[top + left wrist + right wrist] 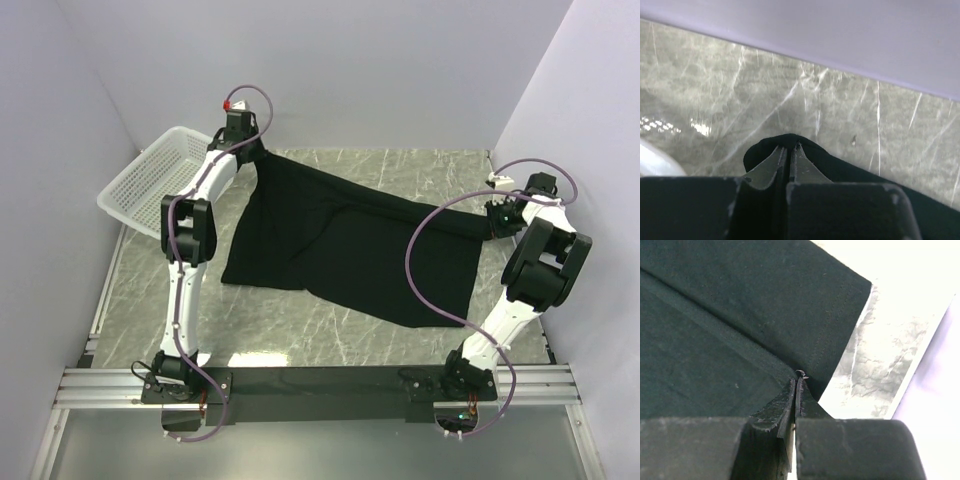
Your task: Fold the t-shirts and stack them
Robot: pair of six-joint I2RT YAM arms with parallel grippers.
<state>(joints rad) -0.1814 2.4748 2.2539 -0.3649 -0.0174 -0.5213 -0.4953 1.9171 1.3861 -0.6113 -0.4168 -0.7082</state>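
You see: plain black soft cloth t-shirt [350,245] | white plastic mesh basket [150,180] | grey stone-look tabletop [330,340], veined white | pale lilac flat walls [380,70]

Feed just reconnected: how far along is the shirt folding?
Done: no finished fold or stack shows. In hand: left and right jaws are shut on opposite ends of the black t-shirt, spread over the table. Left: every fold, then stacking.

One black t-shirt [350,240], stretched across the middle.
Plain soft cloth, slightly rumpled; my left gripper [790,148] pinches its far-left corner, my right gripper [797,380] its right edge.
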